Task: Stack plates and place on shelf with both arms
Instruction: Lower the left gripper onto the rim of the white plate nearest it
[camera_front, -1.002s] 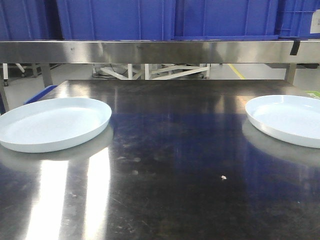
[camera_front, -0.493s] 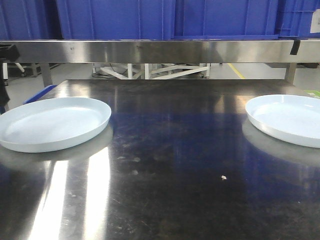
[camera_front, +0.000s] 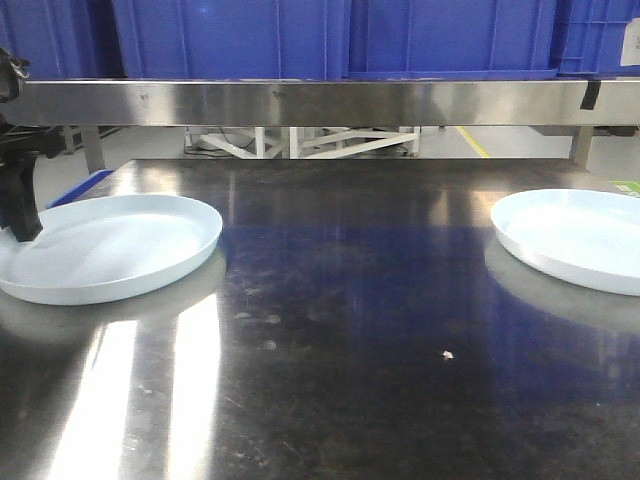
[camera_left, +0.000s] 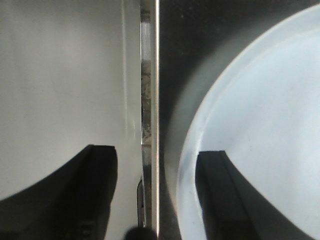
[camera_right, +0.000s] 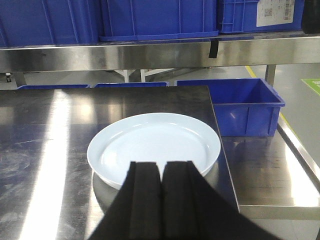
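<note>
Left claw (camera_left: 157, 152) spread across the left plate's rim; right claw (camera_right: 161, 166) pressed together, holding nothing.
Left plate (camera_front: 110, 245) lies flat at the left edge of the table (camera_front: 350, 330). In the left wrist view one finger (camera_left: 97, 190) hangs outside the table edge and the other finger (camera_left: 220, 195) is over the plate's inside, rim between them; can't tell if either touches. Plates are unstacked, well apart, both on the table. Right plate (camera_front: 580, 235) lies flat at the right side, partly cut off in the front view. Right claw sits just before that plate's near rim, fingers against each other; contact with the plate can't be told. Shelf (camera_front: 330, 102) rail runs behind the table, blue crates (camera_front: 330, 35) on it.
</note>
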